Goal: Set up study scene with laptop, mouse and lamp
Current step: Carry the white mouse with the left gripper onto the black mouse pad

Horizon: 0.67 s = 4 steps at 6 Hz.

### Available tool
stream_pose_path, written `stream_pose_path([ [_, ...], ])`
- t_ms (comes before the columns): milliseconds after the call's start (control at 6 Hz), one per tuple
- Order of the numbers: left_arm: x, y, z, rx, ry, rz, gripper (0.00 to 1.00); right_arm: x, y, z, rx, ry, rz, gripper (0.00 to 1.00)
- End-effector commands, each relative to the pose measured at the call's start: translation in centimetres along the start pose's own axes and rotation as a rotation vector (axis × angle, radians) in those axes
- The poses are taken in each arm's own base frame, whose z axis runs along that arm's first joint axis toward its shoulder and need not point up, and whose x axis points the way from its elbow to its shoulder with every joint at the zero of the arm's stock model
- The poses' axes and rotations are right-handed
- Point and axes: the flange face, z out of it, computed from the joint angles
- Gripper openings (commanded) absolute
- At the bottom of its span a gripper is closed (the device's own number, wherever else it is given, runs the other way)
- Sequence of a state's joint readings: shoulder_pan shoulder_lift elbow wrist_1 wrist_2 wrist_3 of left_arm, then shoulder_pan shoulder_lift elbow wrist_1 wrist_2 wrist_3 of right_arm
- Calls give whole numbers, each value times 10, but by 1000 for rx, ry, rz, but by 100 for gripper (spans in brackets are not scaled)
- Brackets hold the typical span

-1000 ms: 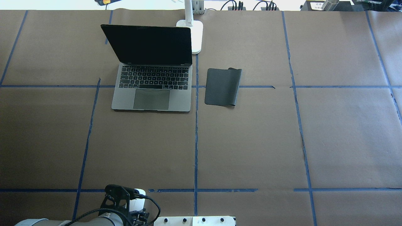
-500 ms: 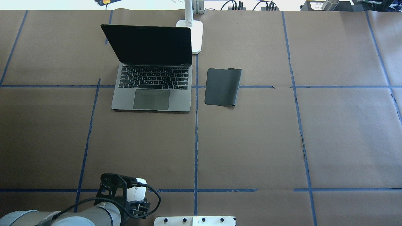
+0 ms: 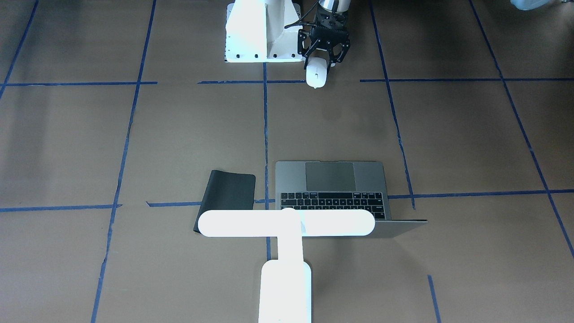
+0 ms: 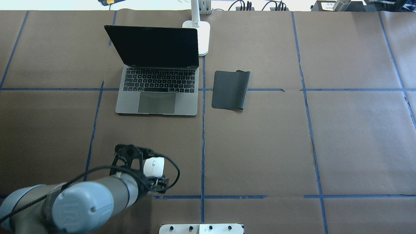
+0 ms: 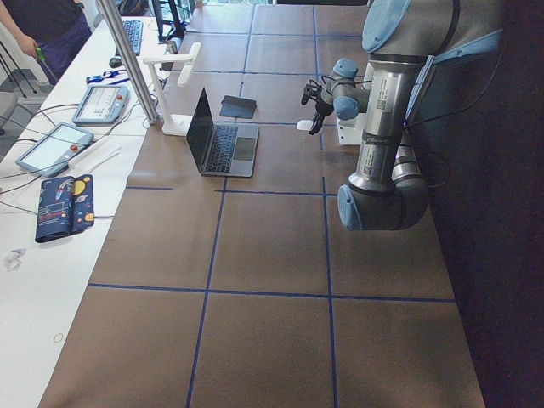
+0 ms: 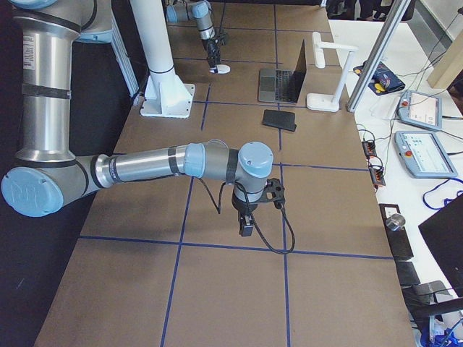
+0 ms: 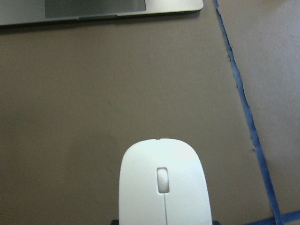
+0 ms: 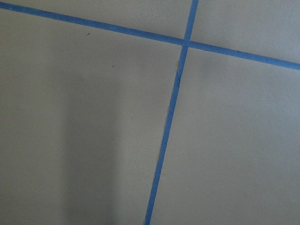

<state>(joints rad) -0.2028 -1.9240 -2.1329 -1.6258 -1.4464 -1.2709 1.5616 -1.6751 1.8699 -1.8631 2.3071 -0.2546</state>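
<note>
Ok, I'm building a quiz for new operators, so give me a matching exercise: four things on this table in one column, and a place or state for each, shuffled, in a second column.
Things:
1. laptop
2. mouse
3. lamp
4. black pad

Places or states:
A. held in the left gripper
B. lying beside the laptop
C. open, with a dark screen
D. standing behind the laptop's screen

Pairs: 1-C; 2-A; 3-D; 4-B

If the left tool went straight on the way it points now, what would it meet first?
Probably the bare table, well short of the laptop: the left tool, holding the mouse, angles downward. Tilt is unclear.
</note>
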Motion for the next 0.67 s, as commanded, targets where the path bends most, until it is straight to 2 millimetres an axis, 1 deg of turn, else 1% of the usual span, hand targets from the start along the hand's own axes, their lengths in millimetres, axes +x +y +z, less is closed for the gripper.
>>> stream_pose_path([
  [0, 35, -76, 23, 11, -2, -35, 1, 0, 0, 0, 0, 0, 0, 100],
  [167, 67, -108, 49, -2, -12, -53, 1, 2, 4, 4, -7, -2, 7, 100],
  [333, 107, -145, 61, 16, -22, -61, 1, 2, 4, 4, -7, -2, 7, 100],
  [500, 141, -177, 77, -1, -41, -75, 1, 2, 4, 3, -6, -2, 6, 100],
])
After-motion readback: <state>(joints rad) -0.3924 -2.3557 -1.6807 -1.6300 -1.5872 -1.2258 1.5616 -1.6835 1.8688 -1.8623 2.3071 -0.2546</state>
